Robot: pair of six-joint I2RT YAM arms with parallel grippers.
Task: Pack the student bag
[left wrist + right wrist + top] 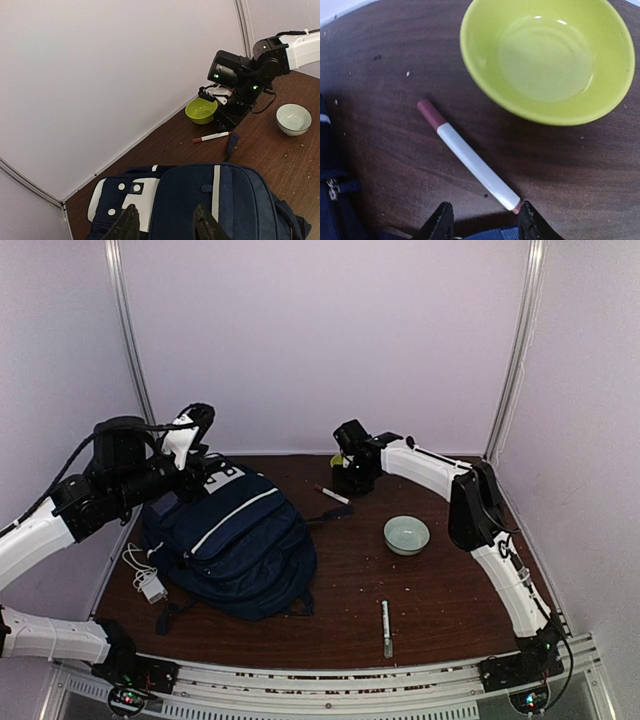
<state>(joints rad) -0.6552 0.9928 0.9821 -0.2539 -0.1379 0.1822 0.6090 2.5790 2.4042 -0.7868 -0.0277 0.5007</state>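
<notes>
The left gripper (167,226) hangs over the far, white-patched end of the student bag (240,540), jaws about half parted, smooth navy cloth below them and nothing visibly pinched; the right gripper (485,222) points down at the far middle of the desk (450,590), jaws likewise half parted, a bit of blue strap (490,234) showing between the fingertips at the lower edge of the wrist view, though whether they touch it I cannot tell; a red-capped white marker (470,157) lies just beyond, one end close to a fingertip, and a yellow-green bowl (550,60) sits past it towards the far wall; the bag lies flat on the left half of the desk, a white charger (152,587) with its cable beside its near left corner; right of the bag stands a pale bowl (407,535), and nearer, a slim white pen (387,628); the desk is dark brown wood flecked with crumbs, with a metal rail (330,680) along its near edge; plain pale walls (320,340) close it in, metal posts (130,350) at the corners; the left arm (60,520) comes in from the left, bent and raised above the bag; the right arm (500,570) rises from the near right corner, bends at the right side, and stretches left.
</notes>
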